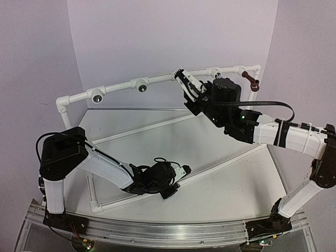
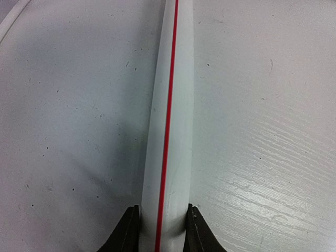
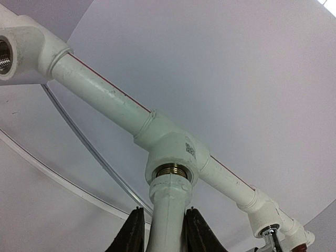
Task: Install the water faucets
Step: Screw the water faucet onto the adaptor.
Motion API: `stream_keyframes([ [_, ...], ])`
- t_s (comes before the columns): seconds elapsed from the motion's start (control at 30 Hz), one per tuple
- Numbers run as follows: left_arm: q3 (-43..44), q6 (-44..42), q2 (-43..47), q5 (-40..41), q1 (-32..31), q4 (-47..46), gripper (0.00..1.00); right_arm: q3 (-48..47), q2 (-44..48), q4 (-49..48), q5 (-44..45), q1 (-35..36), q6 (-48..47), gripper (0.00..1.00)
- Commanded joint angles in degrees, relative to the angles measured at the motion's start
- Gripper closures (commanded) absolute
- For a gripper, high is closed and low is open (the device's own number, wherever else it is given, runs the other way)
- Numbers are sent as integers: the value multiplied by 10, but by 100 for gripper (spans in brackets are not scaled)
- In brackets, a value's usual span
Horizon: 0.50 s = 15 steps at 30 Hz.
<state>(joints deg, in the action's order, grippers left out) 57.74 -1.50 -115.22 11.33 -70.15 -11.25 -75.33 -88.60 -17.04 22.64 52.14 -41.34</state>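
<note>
Lilac walls back the worktop [image 1: 210, 157] and its pipe frame [image 1: 118, 87]. The right tool [image 3: 164, 231] is clamped on the white faucet [image 3: 167, 202], whose end meets the tee socket [image 3: 170, 170] just ahead of its tips: likely mid-threading. To that tool's right, the silver faucet [image 3: 270, 233] and red-brown faucet [image 1: 252, 81] look seated. The left tool [image 2: 163, 228] is clamped on a base pipe [image 2: 170, 105]. Two open sockets [image 1: 97, 97] to the right tool's left stand unfilled; nothing seems to block the turn.

Looking down from above and behind both arm bases over the pale table [image 1: 157, 136] and long white plastic pipe frame [image 1: 121, 86]. Skimming very close along a white red-striped pipe [image 2: 170, 131] from the left wrist. Gazing upward from the right wrist, close beneath a white brass-threaded tee socket [image 3: 170, 152], sharing the raised rail and small dark red-brown tap [image 1: 252, 81] with the top view.
</note>
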Motion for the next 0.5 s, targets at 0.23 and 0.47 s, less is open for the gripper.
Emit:
stream_keyframes([
  [0.23, -51, 106, -78, -27, -19, 163, 100, -38, 4, -39, -20, -21, 87, 100],
  [0.47, -52, 106, -78, -27, -19, 163, 100, -39, 4, -39, -30, -29, 122, 100],
])
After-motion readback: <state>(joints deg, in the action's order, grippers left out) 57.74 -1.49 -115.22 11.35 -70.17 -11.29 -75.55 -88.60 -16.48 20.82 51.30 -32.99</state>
